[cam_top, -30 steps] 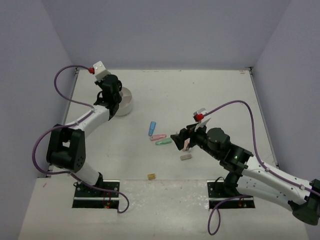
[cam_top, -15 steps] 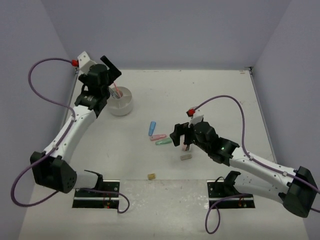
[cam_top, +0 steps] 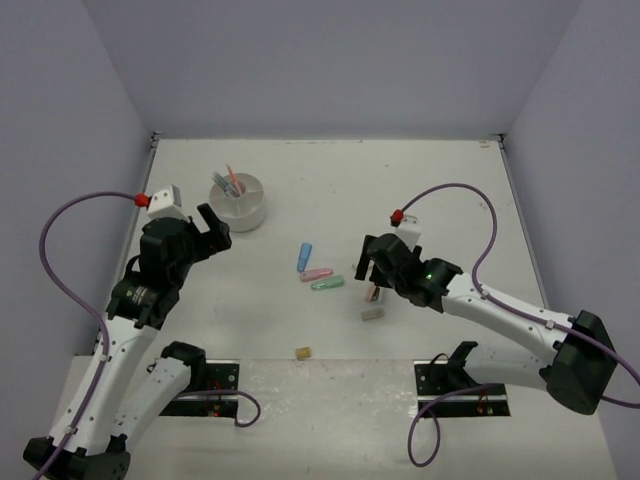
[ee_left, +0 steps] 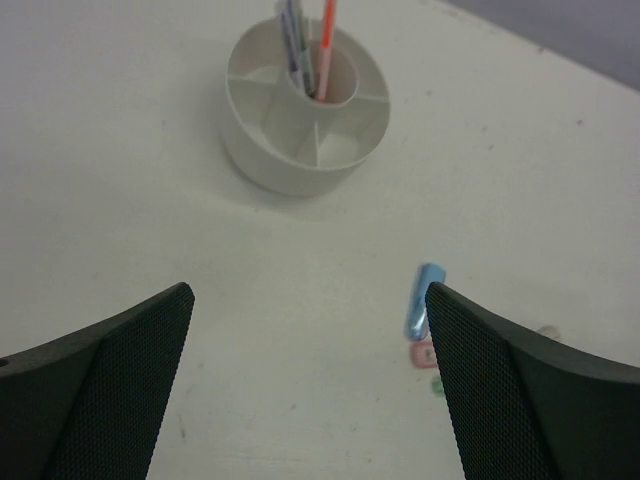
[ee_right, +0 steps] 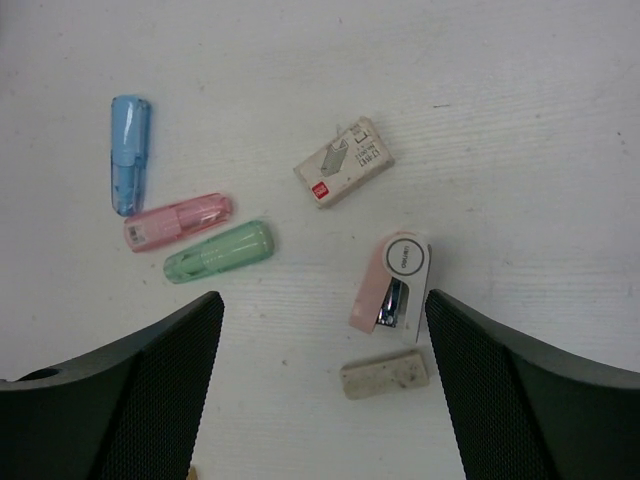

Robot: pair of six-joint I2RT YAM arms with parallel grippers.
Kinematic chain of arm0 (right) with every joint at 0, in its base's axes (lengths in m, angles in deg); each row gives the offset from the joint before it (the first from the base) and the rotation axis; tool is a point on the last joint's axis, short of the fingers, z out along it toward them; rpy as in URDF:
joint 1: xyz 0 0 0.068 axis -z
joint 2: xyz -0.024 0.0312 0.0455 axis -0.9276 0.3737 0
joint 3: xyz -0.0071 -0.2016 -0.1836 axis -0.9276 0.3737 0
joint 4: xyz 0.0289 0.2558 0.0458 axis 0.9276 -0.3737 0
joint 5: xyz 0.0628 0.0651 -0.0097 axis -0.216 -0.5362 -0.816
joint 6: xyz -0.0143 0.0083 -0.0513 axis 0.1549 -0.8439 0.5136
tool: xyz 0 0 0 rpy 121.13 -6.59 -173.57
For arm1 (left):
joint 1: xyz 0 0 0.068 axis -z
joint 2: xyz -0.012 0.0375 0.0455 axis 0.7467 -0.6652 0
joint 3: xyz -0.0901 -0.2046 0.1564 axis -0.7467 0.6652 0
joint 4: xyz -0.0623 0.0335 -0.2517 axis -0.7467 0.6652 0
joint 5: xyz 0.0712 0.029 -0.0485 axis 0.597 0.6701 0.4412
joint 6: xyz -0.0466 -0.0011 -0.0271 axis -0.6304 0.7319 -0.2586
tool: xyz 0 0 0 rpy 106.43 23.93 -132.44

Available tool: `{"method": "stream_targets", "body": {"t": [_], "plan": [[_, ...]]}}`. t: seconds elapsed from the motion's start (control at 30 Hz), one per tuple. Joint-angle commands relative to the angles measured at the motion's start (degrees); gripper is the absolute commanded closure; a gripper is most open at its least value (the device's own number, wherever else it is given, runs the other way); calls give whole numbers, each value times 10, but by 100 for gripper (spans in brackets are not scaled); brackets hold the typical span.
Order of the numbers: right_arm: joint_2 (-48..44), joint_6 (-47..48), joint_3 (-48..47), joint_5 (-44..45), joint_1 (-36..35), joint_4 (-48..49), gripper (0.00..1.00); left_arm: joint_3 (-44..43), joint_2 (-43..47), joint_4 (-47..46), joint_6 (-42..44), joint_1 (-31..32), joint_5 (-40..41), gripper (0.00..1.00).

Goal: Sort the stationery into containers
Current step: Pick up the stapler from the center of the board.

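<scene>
My left gripper [cam_top: 211, 224] has pulled back from the white tub [cam_top: 254, 214] toward my near side. A second ago it was right over the tub with its fingers together. Now they are spread wide with nothing between them, so I judge a pen has just been delivered. The pens [ee_left: 322, 50] stand in the tub's centre cup, and the outer compartments I can see hold nothing.

To the right, mid-table, lie the blue highlighter [cam_top: 304, 257], the pink highlighter [cam_top: 317, 274] and the green highlighter [cam_top: 327, 283], close together. A small tan piece [cam_top: 302, 352] lies alone nearer my bases.

My right gripper [cam_top: 366, 268] has come down and now hangs above the next cluster. Its fingers are apart and hold nothing. Below it are a small printed box [ee_right: 343, 162], a pink-and-white stapler [ee_right: 392, 282] and a beige eraser [ee_right: 385, 373] just beside the stapler. Most of the sorting is not yet done, and I judge the stapler to be my next pick.

The table [cam_top: 440, 190] is matte white, faintly speckled. Plain pale lilac walls close it in on three sides.
</scene>
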Motion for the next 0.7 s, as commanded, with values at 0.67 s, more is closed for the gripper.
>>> {"method": "stream_targets", "body": {"t": [0.67], "plan": [[174, -87, 14, -15, 2, 3, 36, 46, 35, 1, 59, 39, -62, 0]]}}
